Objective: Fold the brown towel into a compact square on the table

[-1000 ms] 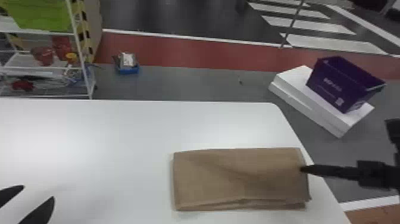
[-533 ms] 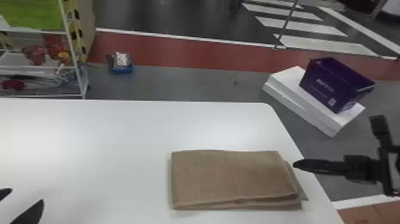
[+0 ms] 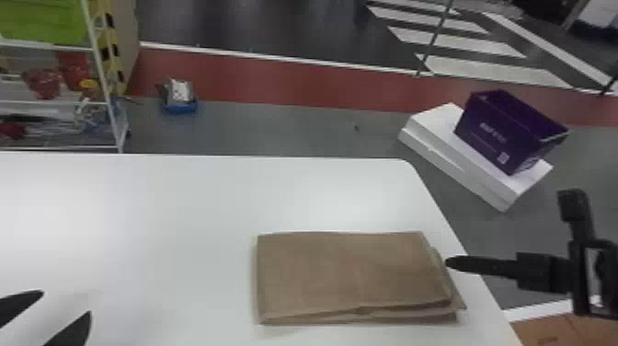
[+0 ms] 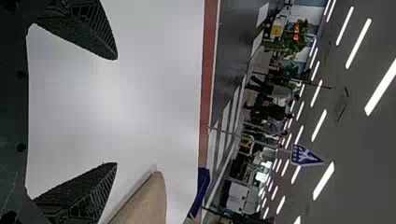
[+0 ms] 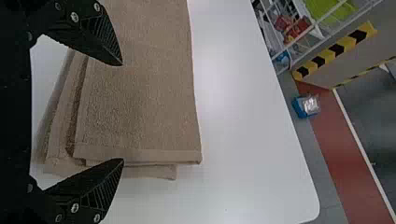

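The brown towel (image 3: 349, 271) lies flat as a folded rectangle near the table's right edge, its layers slightly offset at the right end. In the head view my left gripper (image 3: 57, 317) is open at the lower left, well apart from the towel; my right gripper (image 3: 453, 263) is at the towel's right end. The left wrist view has the open left gripper (image 4: 114, 112) over bare tabletop, with a towel corner (image 4: 144, 200) beyond. In the right wrist view the right gripper (image 5: 122, 112) stands open over the towel (image 5: 140, 93), holding nothing.
The white table (image 3: 138, 221) has its right edge just beyond the towel. Past it on the floor, a purple basket (image 3: 506, 131) rests on white boxes (image 3: 460, 161). A white shelf rack (image 3: 110, 106) and a small blue container (image 3: 180, 103) are behind the table.
The towel's top layer at the right end has shifted left, exposing the layers beneath. The right gripper has come away from that end, and the left gripper sits slightly farther right.
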{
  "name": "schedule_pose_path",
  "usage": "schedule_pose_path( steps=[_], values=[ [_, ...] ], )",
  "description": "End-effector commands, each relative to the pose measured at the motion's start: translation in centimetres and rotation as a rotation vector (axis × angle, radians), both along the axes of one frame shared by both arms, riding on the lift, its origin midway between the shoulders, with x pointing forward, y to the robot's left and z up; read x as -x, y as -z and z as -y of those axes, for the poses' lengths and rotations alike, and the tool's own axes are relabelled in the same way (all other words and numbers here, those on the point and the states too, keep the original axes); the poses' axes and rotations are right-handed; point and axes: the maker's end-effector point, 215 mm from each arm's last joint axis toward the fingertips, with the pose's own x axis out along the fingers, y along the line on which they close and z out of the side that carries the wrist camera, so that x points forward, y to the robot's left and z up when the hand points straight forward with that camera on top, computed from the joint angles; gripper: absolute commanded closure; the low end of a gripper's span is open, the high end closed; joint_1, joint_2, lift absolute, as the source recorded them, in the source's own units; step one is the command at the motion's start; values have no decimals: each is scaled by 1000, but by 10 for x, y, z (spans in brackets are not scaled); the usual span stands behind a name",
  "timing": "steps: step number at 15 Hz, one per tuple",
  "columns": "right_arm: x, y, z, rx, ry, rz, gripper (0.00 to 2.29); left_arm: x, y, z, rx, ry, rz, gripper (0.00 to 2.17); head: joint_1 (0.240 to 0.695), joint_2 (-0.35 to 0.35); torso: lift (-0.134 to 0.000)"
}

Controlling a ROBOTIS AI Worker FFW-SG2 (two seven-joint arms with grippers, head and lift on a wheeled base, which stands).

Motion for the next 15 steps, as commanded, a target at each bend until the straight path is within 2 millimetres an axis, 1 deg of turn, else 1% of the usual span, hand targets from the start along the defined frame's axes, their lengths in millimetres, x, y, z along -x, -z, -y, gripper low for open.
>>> schedule_pose_path(
  steps=[1,2,4,5,6,7,8,9,10,12,13,15],
  values=[
    [1,1,27,40,117,-14,174,-8,4,38,-8,28,-4,70,695,-298,-124],
    [5,-2,51,75,191,-15,174,-9,1,61,7,50,2,66,695,-347,-124],
    [12,-14,93,100,308,4,174,-12,-12,103,29,73,27,66,695,-350,-124],
    [16,-20,107,103,345,12,174,-13,-24,127,44,85,46,66,695,-350,-124],
    [16,-24,108,80,351,27,178,-14,-34,146,56,96,60,66,695,-350,-124],
    [17,-26,102,44,345,27,184,-14,-40,162,62,107,71,66,695,-350,-124],
    [14,-25,91,28,315,27,184,-19,-50,169,59,118,88,63,695,-350,-124],
    [10,-19,78,33,282,11,184,-18,-45,176,53,133,60,63,695,-350,-124],
    [7,-10,67,51,251,-14,184,-18,-46,183,57,142,55,63,695,-350,-124],
    [-7,-5,42,23,211,-11,188,-19,-49,202,53,151,62,63,695,-350,-124],
    [-10,-1,25,29,169,-21,188,-19,-49,206,46,152,65,63,695,-350,-124],
    [-16,0,-1,48,92,-26,188,-19,-51,209,46,157,68,63,695,-350,-124]
  ],
)
